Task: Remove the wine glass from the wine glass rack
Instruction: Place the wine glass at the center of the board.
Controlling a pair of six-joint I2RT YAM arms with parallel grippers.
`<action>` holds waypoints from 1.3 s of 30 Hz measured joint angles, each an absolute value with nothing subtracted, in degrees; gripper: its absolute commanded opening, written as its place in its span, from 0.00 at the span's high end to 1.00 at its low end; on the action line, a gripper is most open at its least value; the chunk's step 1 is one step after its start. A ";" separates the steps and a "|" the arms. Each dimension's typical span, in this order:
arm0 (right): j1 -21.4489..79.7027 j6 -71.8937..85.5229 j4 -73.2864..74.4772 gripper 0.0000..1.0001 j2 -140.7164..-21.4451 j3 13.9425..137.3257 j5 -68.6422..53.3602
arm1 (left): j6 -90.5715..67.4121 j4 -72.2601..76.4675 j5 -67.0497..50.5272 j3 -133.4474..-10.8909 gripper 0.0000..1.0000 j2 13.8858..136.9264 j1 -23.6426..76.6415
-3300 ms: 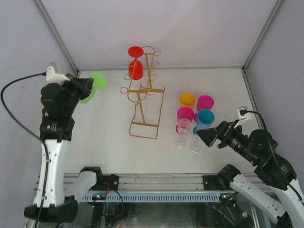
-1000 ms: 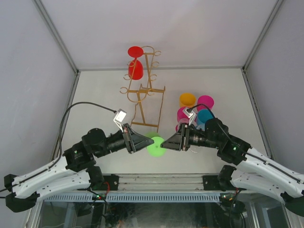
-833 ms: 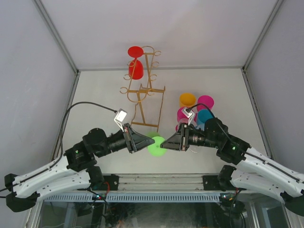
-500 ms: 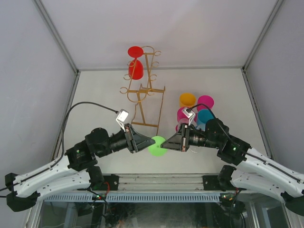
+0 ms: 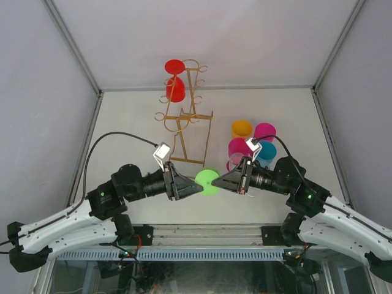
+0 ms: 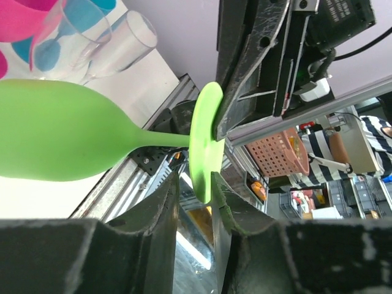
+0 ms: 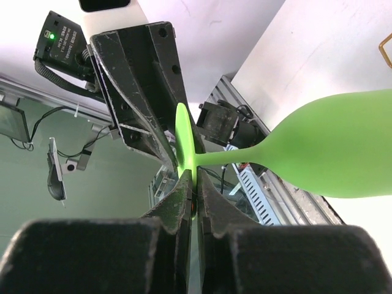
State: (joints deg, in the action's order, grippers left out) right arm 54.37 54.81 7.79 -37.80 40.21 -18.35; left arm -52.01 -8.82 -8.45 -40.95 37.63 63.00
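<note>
A green wine glass (image 5: 208, 182) hangs in the air near the table's front, between my two grippers. My right gripper (image 5: 218, 184) is shut on the edge of its round foot (image 7: 185, 147), and its bowl (image 7: 343, 147) points away. My left gripper (image 6: 195, 184) is open; its fingers straddle the same foot (image 6: 205, 147) with a gap on one side. The gold wire wine glass rack (image 5: 187, 122) stands at the back centre. A red wine glass (image 5: 174, 86) hangs upside down from its top left hook.
Right of the rack stands a cluster of glasses: orange (image 5: 241, 128), magenta (image 5: 264, 131), pink (image 5: 239, 147), teal (image 5: 266, 150) and two clear ones (image 5: 236, 162). Grey walls close in the table on the left, right and back.
My right gripper has shut on the green glass's foot and my left gripper has opened around it. The glass has moved well to the right and toward the front.
</note>
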 measured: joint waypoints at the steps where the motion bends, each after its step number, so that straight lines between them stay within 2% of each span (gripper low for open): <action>1: 54.37 54.81 7.27 1.00 -37.85 40.03 -18.55 | -52.18 -8.34 -8.91 -40.95 0.74 37.76 63.00; 5: 54.37 54.72 5.91 1.00 -38.41 39.99 -20.08 | -52.97 -6.33 -9.93 -40.95 0.90 38.41 63.00; 9: 54.37 54.17 5.41 1.00 -38.59 39.90 -20.88 | -53.47 -5.58 -10.61 -40.95 1.00 38.72 62.98; 10: 54.37 53.84 5.15 0.96 -38.54 39.90 -20.93 | -53.49 -5.48 -10.61 -40.91 1.00 38.57 62.98; 13: 54.39 53.08 4.75 0.63 -38.20 39.90 -21.04 | -53.23 -4.73 -10.66 -40.14 1.00 37.80 63.05; 14: 54.37 53.01 4.95 0.56 -37.95 39.92 -20.91 | -52.86 -4.89 -10.63 -39.81 1.00 37.43 63.09; 16: 54.33 51.92 6.87 0.48 -37.08 40.49 -19.90 | -51.40 -5.52 -10.68 -38.98 1.00 36.34 63.09; 27: 46.24 44.95 25.41 0.37 -31.07 53.08 -5.50 | -30.89 -14.85 -13.30 -37.41 1.00 31.29 65.52; 30: 42.54 44.71 28.64 0.26 -28.69 53.95 -3.53 | -22.61 -17.19 -14.85 -35.53 1.00 28.05 67.00; 32: 40.51 44.95 30.41 0.22 -27.81 53.95 -3.33 | -17.76 -18.00 -16.38 -34.44 1.00 25.65 67.35; 39: 37.93 46.85 28.18 0.20 -27.16 53.95 -12.86 | -4.78 -17.39 -28.14 -30.39 1.00 19.88 67.40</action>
